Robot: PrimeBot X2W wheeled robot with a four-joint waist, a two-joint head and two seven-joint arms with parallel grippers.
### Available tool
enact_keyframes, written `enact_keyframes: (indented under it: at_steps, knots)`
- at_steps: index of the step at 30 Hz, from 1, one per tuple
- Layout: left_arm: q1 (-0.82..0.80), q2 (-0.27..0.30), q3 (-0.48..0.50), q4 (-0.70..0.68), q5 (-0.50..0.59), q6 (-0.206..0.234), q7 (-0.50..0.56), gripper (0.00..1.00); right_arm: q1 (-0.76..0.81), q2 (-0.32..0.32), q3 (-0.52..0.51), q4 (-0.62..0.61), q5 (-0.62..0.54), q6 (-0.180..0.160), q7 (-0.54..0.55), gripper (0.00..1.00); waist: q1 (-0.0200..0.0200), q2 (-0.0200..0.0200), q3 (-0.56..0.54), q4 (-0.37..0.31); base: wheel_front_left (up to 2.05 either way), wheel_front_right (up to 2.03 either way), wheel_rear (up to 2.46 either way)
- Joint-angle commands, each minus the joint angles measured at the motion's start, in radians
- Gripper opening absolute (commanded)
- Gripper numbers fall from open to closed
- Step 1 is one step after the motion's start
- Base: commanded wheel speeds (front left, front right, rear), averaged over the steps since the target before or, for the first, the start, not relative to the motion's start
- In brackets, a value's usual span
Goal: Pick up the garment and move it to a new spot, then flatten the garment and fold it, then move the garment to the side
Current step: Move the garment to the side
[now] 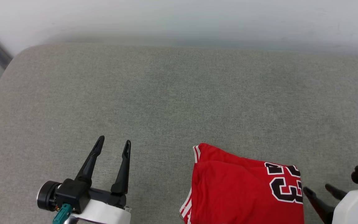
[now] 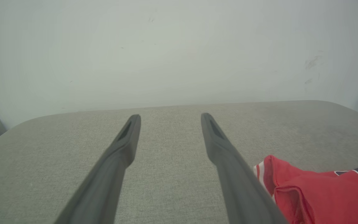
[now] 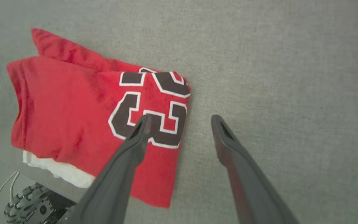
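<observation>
Looking down in the head view, the garment [image 1: 235, 189] lies folded into a compact red block at about 5 o'clock on the grey padded surface [image 1: 166, 93], with its black, white-outlined "23" turned toward 3 o'clock and striped trim showing along its 9 o'clock edge. The left gripper [image 1: 114, 140] sits at 7 o'clock, well apart from the cloth, its two dark fingers spread wide and empty, pointing toward 12 o'clock. The right gripper [image 1: 317, 188] enters at 4 o'clock, just beside the garment's numbered edge, its fingers parted with nothing between them. A pale wall [image 1: 179, 18] runs along 12 o'clock. In the left wrist view, the left gripper [image 2: 170, 116] holds its fingers far apart over bare padding, and the garment [image 2: 322, 193] shows at 4 o'clock, beside the finger on that side; I cannot tell whether they touch. In the right wrist view, the right gripper [image 3: 180, 117] stands wide and empty above the surface: one finger's tip overlaps the printed number, the other is over bare grey fabric at 3 o'clock of the cloth. The garment [image 3: 67, 105] fills the 9 o'clock half, a white layer [image 3: 61, 171] peeking from under its 7 o'clock edge.
</observation>
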Motion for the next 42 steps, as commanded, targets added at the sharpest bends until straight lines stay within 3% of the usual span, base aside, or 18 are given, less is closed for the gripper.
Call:
enact_keyframes:
  at_steps: [1,4,7,21,22,23,24,25,26,33,42]
  knots:
    - [-0.015,0.004,-0.005,0.003,0.005,-0.001,-0.002,1.0,0.021,0.002,-0.006,-0.01,-0.004,0.0,0.077,1.0,-0.0001,0.0,0.01,0.009,0.0,0.0,0.0]
    - [-0.033,0.002,-0.017,0.009,0.006,-0.001,-0.002,1.0,0.019,0.036,-0.021,-0.014,-0.002,0.0,0.194,1.0,-0.0001,0.0,0.025,0.026,0.0,0.0,0.0]
    - [-0.044,0.0,-0.029,0.017,0.007,-0.001,-0.002,1.0,-0.002,0.057,-0.024,-0.001,-0.017,0.0,0.236,1.0,-0.0001,0.0,0.041,0.044,0.0,0.0,0.0]
    - [-0.073,-0.003,-0.048,0.038,0.007,0.0,-0.002,1.0,-0.044,0.107,0.041,0.207,-0.091,0.0,0.278,1.0,-0.0001,0.0,0.079,0.118,0.0,0.0,0.0]
    - [-0.075,-0.005,-0.047,0.039,0.008,0.0,-0.002,1.0,-0.043,0.107,0.05,0.226,-0.095,0.0,0.277,0.95,-0.0001,0.0,0.079,0.121,0.0,0.0,0.0]
    - [-0.076,-0.006,-0.047,0.04,0.009,0.0,-0.002,1.0,-0.044,0.106,0.057,0.241,-0.101,0.0,0.273,0.65,-0.0001,0.0,0.079,0.123,0.0,0.0,0.0]
    - [-0.076,-0.006,-0.047,0.04,0.009,0.0,-0.002,1.0,-0.044,0.106,0.057,0.241,-0.101,0.0,0.273,0.65,-0.0001,0.0,0.079,0.123,0.0,0.0,0.0]
    - [-0.078,-0.006,-0.048,0.042,0.01,0.0,-0.002,1.0,-0.049,0.103,0.065,0.252,-0.105,0.0,0.268,0.12,-0.0001,0.0,0.079,0.126,0.0,0.0,0.0]
    - [-0.079,-0.007,-0.046,0.045,0.011,0.0,-0.002,1.0,-0.062,0.096,0.075,0.264,-0.109,0.0,0.245,0.0,-0.0001,0.0,0.076,0.126,0.0,0.0,0.0]
    - [-0.065,-0.004,-0.031,0.029,0.014,0.0,-0.002,1.0,-0.156,0.0,0.129,0.216,-0.149,-0.001,0.166,0.0,-0.0001,0.0,0.059,0.086,0.0,0.0,0.0]
    - [-0.09,-0.004,-0.056,0.02,0.017,0.0,-0.002,1.0,-0.374,-0.314,0.377,0.121,-0.246,-0.001,0.132,0.0,-0.0001,0.0,0.086,-0.086,0.0,0.0,0.0]
